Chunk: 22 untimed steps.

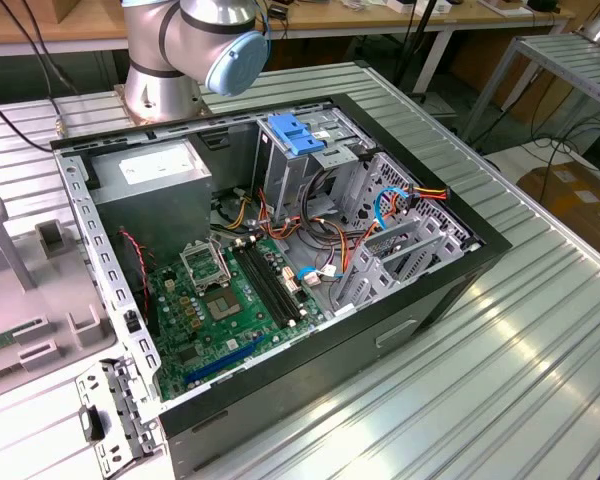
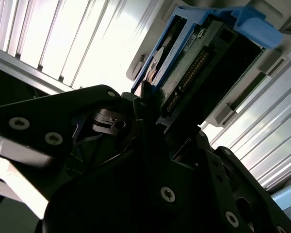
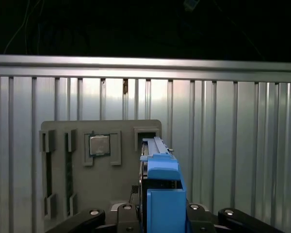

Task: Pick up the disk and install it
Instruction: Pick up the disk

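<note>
One thing in the pincer (image 3: 163, 216): clamping narrowly on the disk (image 3: 160, 172), standing it edge-up over the grey tray (image 3: 114, 194) on the worktop (image 3: 233, 145). Judging it stiff, weighty, shock-sensitive; gripping the blue rails.
</note>
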### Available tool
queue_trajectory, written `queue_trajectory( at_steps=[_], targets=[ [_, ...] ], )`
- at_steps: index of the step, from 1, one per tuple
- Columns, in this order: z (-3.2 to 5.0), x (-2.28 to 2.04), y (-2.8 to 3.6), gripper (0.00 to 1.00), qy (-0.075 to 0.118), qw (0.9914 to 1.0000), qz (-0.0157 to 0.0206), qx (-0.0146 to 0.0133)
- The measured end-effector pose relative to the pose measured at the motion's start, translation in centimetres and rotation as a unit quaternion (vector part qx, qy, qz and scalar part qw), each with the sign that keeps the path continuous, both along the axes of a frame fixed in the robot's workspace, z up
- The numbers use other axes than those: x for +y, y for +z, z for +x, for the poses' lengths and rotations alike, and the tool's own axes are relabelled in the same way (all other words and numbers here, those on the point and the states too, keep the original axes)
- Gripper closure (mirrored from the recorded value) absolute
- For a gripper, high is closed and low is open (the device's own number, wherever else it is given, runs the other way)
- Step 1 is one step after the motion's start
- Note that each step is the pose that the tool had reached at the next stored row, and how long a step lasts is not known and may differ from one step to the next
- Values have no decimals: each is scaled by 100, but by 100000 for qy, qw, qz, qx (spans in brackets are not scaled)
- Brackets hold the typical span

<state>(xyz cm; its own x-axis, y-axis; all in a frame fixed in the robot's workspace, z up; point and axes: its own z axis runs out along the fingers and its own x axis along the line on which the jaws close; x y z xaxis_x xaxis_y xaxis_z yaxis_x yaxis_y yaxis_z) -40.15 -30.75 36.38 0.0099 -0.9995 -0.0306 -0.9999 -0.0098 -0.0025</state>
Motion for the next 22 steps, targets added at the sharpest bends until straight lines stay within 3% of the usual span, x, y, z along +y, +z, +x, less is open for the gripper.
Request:
queue_trajectory(
  at_steps=[22],
  targets=[
    [0,0,314,64,0,100000,1,-2]
  ],
)
